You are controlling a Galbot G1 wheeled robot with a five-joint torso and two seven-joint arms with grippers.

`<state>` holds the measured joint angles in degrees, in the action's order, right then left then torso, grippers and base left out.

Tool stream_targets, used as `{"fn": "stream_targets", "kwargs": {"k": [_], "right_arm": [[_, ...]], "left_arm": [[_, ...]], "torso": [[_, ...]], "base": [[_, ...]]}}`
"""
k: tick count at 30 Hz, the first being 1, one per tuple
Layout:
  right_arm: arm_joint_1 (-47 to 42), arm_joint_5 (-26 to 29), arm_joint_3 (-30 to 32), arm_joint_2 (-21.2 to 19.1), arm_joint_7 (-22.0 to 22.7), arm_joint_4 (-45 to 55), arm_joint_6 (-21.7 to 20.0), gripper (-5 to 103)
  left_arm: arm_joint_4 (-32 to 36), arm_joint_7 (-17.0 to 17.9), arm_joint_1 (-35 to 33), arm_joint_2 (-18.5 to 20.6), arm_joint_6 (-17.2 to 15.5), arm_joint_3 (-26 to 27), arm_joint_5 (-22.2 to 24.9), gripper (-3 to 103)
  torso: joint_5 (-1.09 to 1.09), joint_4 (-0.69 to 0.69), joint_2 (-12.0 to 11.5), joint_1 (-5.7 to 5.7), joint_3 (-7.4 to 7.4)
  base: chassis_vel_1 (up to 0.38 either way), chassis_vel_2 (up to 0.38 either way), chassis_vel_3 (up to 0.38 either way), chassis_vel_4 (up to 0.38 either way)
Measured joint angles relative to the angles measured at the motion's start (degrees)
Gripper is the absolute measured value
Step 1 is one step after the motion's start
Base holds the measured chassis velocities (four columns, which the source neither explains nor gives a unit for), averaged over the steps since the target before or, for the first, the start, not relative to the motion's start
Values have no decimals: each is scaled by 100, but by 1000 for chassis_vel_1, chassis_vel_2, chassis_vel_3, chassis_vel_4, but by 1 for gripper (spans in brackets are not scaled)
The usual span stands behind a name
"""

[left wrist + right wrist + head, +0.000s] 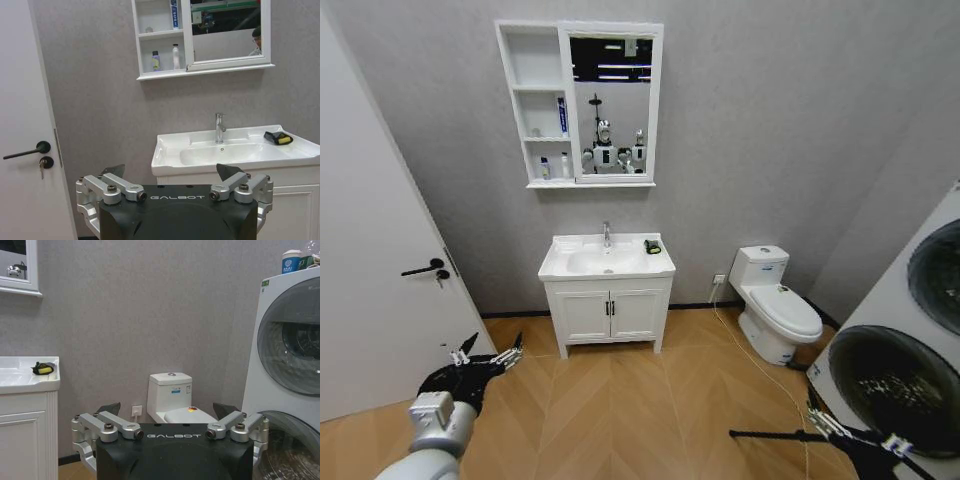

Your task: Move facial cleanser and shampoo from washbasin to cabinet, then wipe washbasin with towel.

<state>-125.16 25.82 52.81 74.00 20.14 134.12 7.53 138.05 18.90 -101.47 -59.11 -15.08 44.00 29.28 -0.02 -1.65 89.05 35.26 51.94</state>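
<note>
Both my left gripper and right gripper hang spread, empty. The towel on the washbasin rim looks soft, light (pinch its folded middle).

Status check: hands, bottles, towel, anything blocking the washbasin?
Left hand and right hand open, empty, low, short of washbasin. Bottles on cabinet shelves. Towel on basin rim, right of tap. Floor ahead unobstructed.
</note>
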Motion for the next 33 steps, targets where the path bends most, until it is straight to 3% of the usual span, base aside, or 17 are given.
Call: {"fn": "stream_targets", "kwargs": {"k": [33], "right_arm": [[0,0,0,0,0,0,0,100]], "left_arm": [[0,8,0,0,0,0,0,100]], "torso": [[2,0,0,0,0]], "base": [[0,0,0,0]]}}
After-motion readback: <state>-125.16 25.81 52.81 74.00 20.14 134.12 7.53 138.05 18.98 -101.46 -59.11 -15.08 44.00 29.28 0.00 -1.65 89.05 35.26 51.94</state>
